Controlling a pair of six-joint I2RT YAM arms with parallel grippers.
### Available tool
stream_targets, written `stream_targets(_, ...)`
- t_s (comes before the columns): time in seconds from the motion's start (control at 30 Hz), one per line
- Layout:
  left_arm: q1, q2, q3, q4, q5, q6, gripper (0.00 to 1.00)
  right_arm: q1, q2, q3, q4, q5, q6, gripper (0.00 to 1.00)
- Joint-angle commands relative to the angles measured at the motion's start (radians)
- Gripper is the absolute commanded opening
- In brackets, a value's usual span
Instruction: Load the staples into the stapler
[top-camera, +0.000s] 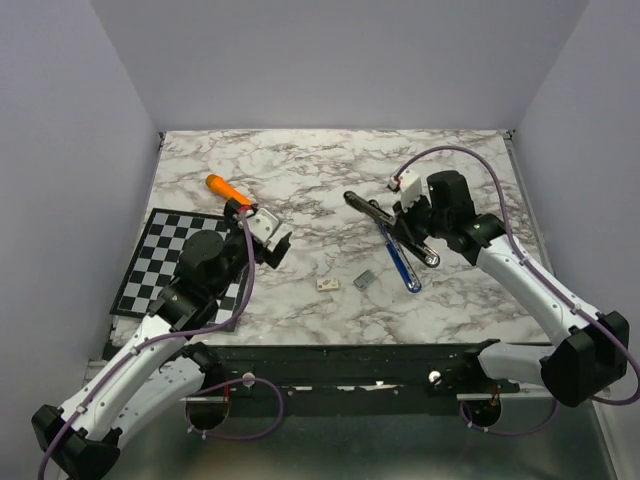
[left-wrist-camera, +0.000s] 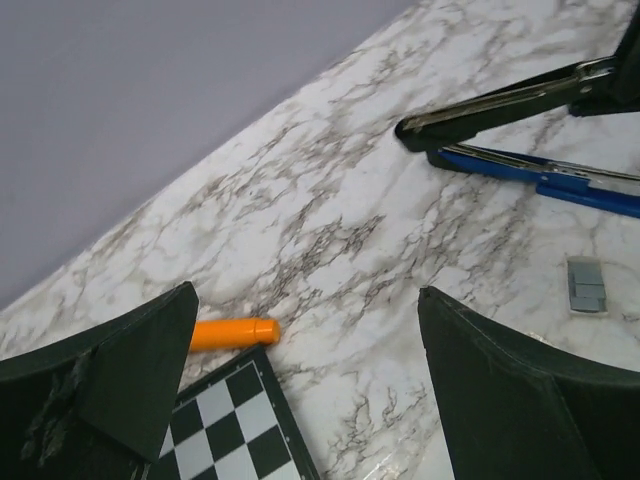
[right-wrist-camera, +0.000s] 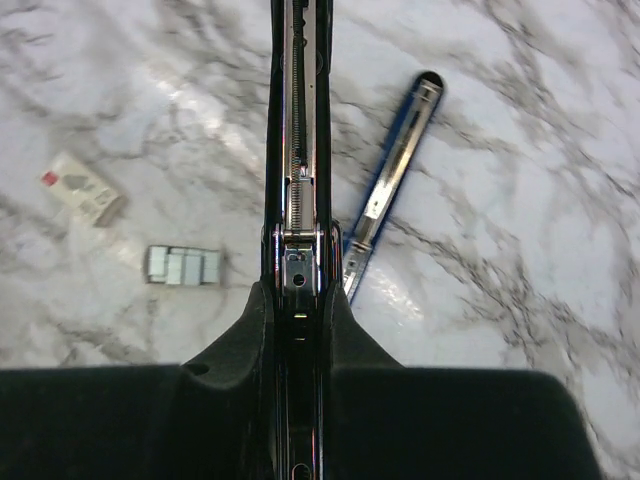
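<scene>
The stapler is open above the marble table. It is black and raised, and a separate long blue piece (top-camera: 400, 262) rests flat on the table. My right gripper (top-camera: 406, 222) is shut on the black stapler, whose spring channel faces the wrist camera, with the blue piece (right-wrist-camera: 392, 180) to its right. The staples (top-camera: 364, 280), a small grey strip, lie on the table left of the stapler; they also show in the right wrist view (right-wrist-camera: 182, 265) and the left wrist view (left-wrist-camera: 586, 285). My left gripper (top-camera: 262, 226) is open and empty above the table.
A small whitish cardboard box (top-camera: 326, 284) lies left of the staples, also in the right wrist view (right-wrist-camera: 82, 188). An orange marker (top-camera: 228, 189) lies at the far corner of a checkerboard mat (top-camera: 165, 262) on the left. Grey walls surround the table.
</scene>
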Motion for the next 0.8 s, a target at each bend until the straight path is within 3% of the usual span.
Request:
stream_targets(0.0,0.006,-0.084,-0.113,0.083,-0.338,-0.204,0.99,-0.086,0.02,-0.004,0.153,0.184,0.133,0.01)
stream_targets(0.17,0.008,-0.143,-0.224,0.149,-0.496,-0.279,0.99,-0.198,0.123,-0.016,0.207,0.197,0.158,0.01)
stream_targets(0.5,0.011,-0.121,-0.297,0.226,-0.53,-0.235,0.99,-0.269,0.33,-0.021,0.224,0.234,0.187,0.01)
stream_targets(0.77,0.023,-0.109,-0.296,0.246,-0.515,-0.227,0.99,-0.269,0.4,-0.022,0.101,0.261,0.253,0.01)
